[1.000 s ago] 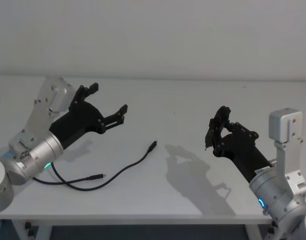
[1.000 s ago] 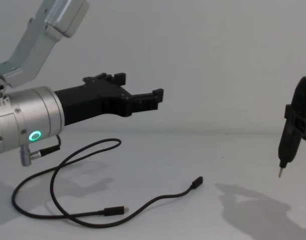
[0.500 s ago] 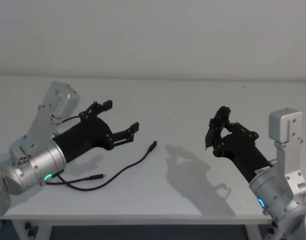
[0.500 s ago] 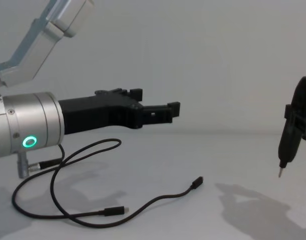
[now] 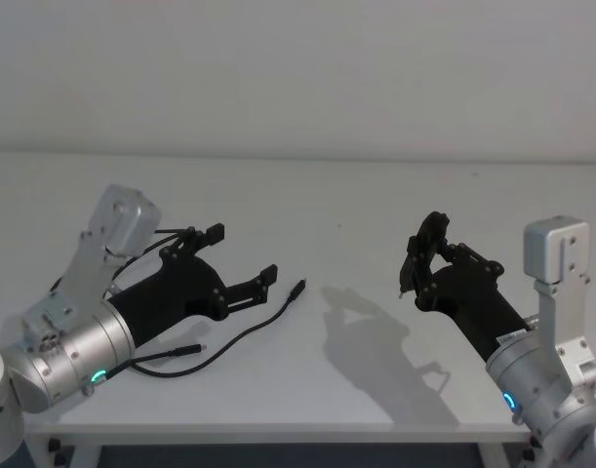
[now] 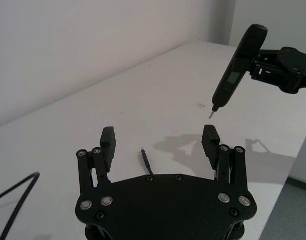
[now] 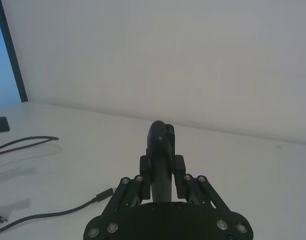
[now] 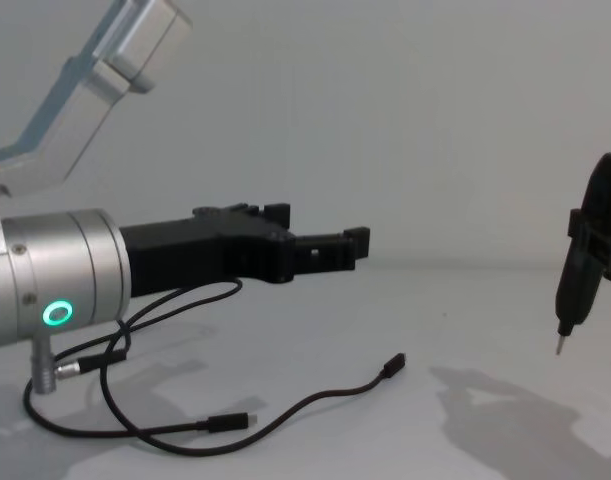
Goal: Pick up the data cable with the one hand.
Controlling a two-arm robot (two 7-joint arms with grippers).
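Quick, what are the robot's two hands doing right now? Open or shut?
Left hand: open, empty.
Right hand: closed on a pointed black tool.

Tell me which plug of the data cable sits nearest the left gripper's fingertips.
The plug at the cable's far end, lying just ahead of the open left gripper. The other plug lies back near its wrist.

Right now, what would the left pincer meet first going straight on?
Likely the data cable, at its plug end: it lies centred ahead of the open left pincer; height unclear, so it may pass above.
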